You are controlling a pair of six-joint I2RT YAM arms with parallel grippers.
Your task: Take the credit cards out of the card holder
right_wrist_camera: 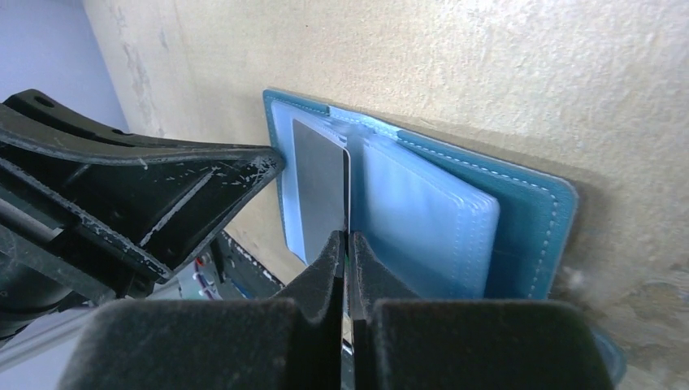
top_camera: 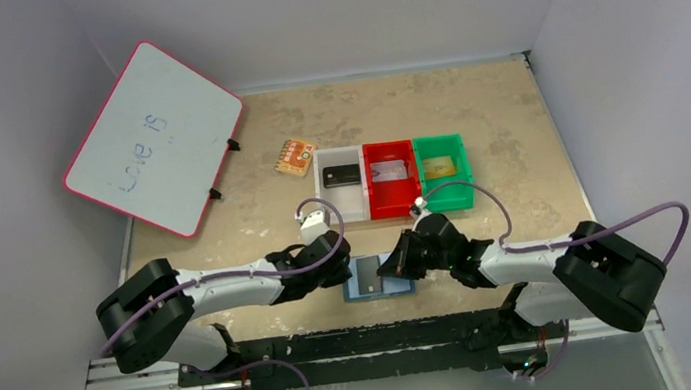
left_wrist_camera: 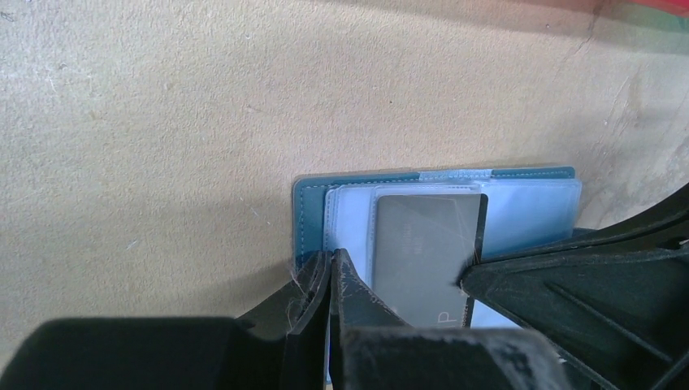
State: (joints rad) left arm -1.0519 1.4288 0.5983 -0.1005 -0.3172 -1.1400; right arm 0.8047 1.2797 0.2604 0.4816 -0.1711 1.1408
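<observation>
Two shut pincers: left gripper (left_wrist_camera: 331, 262) clamps card holder (left_wrist_camera: 309, 213) at 9 o'clock, right gripper (right_wrist_camera: 348, 240) seemingly nips grey credit card (left_wrist_camera: 422, 244) at 3 o'clock; shallow nip may slip, or holder drags.

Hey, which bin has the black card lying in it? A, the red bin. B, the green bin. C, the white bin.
C: the black card lies in the white bin, while the red bin holds a silver-grey card and the green bin a gold card.
</observation>
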